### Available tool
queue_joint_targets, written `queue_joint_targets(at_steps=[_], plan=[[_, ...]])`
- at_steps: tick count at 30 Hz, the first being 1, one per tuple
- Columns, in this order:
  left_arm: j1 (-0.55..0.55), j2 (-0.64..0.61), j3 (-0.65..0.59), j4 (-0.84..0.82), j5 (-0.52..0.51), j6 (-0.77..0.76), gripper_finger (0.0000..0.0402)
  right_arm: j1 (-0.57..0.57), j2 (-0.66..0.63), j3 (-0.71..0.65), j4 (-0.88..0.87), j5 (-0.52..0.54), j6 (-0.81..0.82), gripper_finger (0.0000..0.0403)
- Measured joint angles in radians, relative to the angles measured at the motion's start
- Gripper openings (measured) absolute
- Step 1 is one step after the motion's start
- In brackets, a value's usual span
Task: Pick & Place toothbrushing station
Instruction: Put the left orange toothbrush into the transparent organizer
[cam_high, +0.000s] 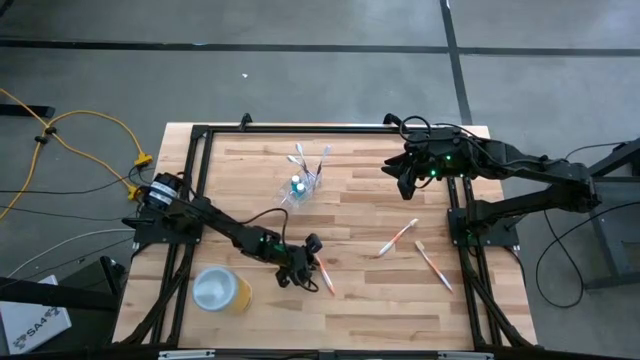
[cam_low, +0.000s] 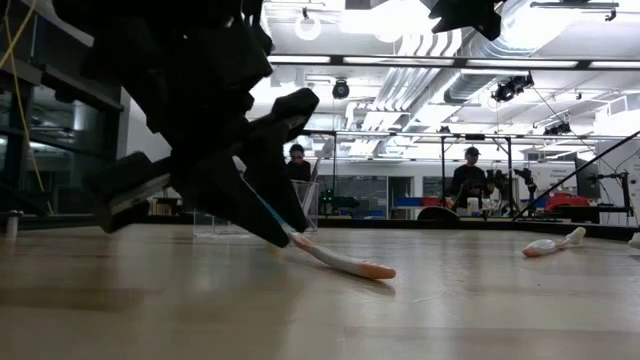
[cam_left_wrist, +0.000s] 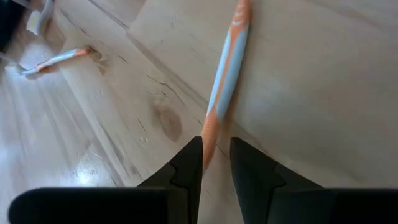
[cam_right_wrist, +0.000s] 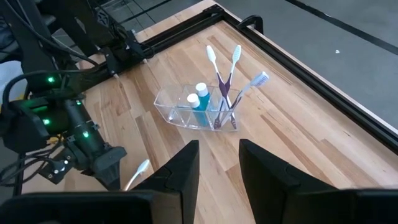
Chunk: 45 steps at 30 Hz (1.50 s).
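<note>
**Left gripper pinches the near toothbrush by its end**

We're down at the near side of the wooden table (cam_high: 400, 300), where our left gripper (cam_high: 305, 265) has the slim orange-and-pale-blue toothbrush (cam_left_wrist: 225, 81) by one end. The low view shows the handle slanting from the fingers to the tabletop, its far tip resting on the wood, so we judge this as the first moment of a lift. Gripping at the end makes sense: it leaves the length free to drop upright into the holder.

Jaws there are narrow, closed onto the thin handle, which runs straight out between the two dark fingers (cam_left_wrist: 186, 168).

The clear plastic organiser tray (cam_right_wrist: 186, 109) sits toward the far side, already holding upright brushes and two small blue tubes (cam_right_wrist: 199, 99). Two more orange-and-white toothbrushes (cam_high: 398, 238) lie flat on the right half, well apart from it.

Our right gripper (cam_high: 405, 172) hovers beyond the tray, looking down on it, jaws partly open and empty. The yellow cup with pale top (cam_high: 222, 289) stands beside the left arm.
</note>
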Motion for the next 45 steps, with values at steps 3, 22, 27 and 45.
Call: queue_joint_targets(at_steps=[3, 22, 27, 45], plan=[[-0.002, 0.013, 0.001, 0.0, -0.011, 0.02, 0.0075, 0.0, 0.0, 0.0, 0.0, 0.0, 0.0, 0.0105], [-0.003, 0.018, 0.002, 0.032, -0.037, 0.068, 0.0075, 0.0, 0.0, 0.0, -0.007, 0.0, 0.0, 0.0105], [-0.003, 0.018, 0.002, 0.029, -0.038, 0.079, 0.0075, 0.0, 0.0, 0.0, -0.007, 0.0, 0.0, 0.0105], [0.052, 0.039, 0.002, 0.034, -0.005, 0.093, 0.0075, 0.0, 0.0, 0.0, -0.007, 0.0, 0.0, 0.0105]])
